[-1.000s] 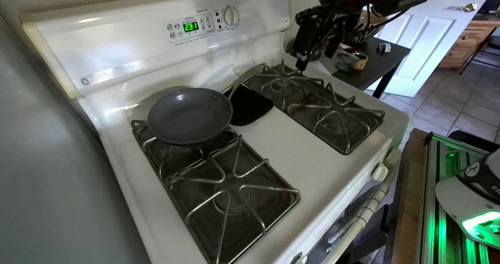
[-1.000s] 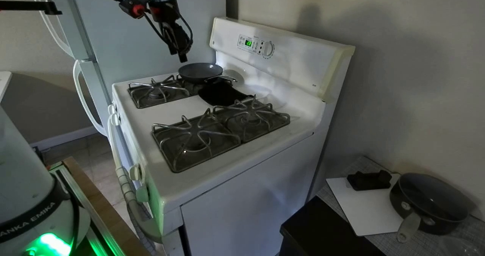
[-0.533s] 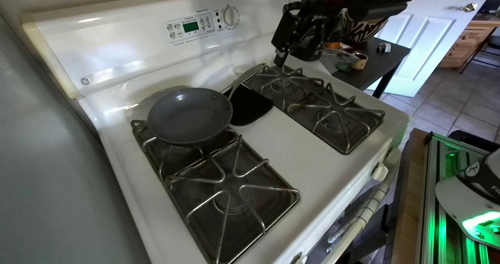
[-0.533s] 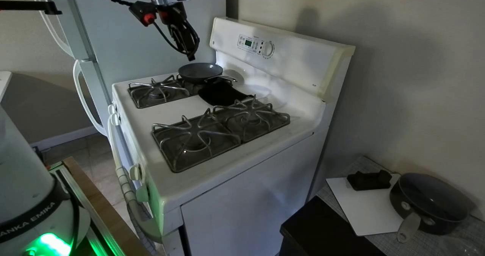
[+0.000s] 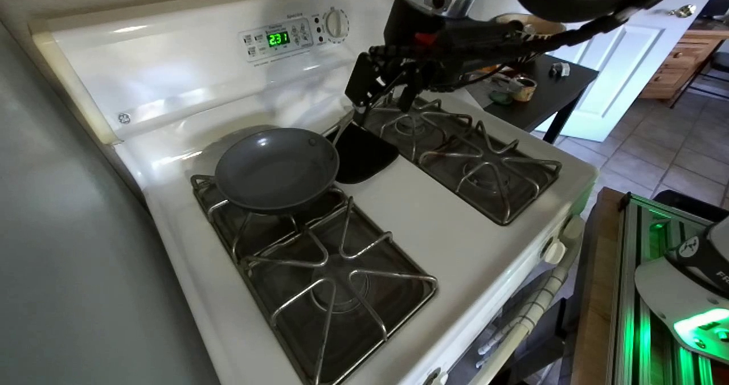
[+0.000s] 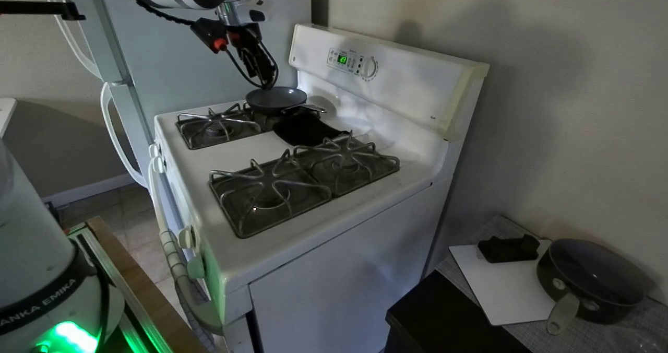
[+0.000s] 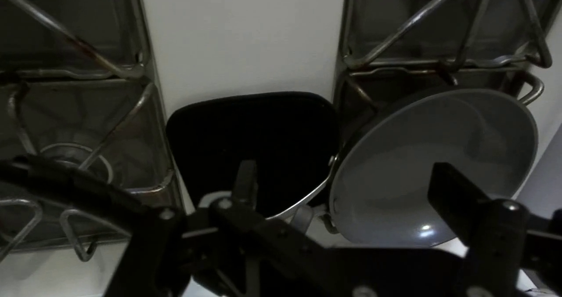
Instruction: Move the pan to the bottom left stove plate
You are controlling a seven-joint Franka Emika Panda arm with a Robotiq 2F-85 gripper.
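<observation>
The dark-grey pan (image 5: 273, 168) rests on the rear left burner, beside the back panel. It also shows in an exterior view (image 6: 274, 98) and the wrist view (image 7: 395, 152). A thin silver-edged handle (image 5: 343, 127) runs from its rim toward the rear right grate. The bottom left stove plate (image 5: 393, 274) stands bare in front of the pan; it also shows in an exterior view (image 6: 216, 129) and partly in the wrist view (image 7: 415, 22). My gripper (image 5: 383, 107) is open and empty, above the handle. In the wrist view the gripper (image 7: 347, 176) spans handle and pan side.
A flat black rounded thing (image 5: 364, 160) lies beside the pan between the grates. The white back panel (image 5: 193, 72) rises behind. Right-hand grates (image 6: 271, 186) have raised bars. A dark saucepan (image 6: 595, 280) stands on a side surface. The refrigerator (image 6: 209, 60) stands beside the stove.
In both exterior views my gripper has moved across the stove toward the pan and lower, now over the handle. The pan has not moved.
</observation>
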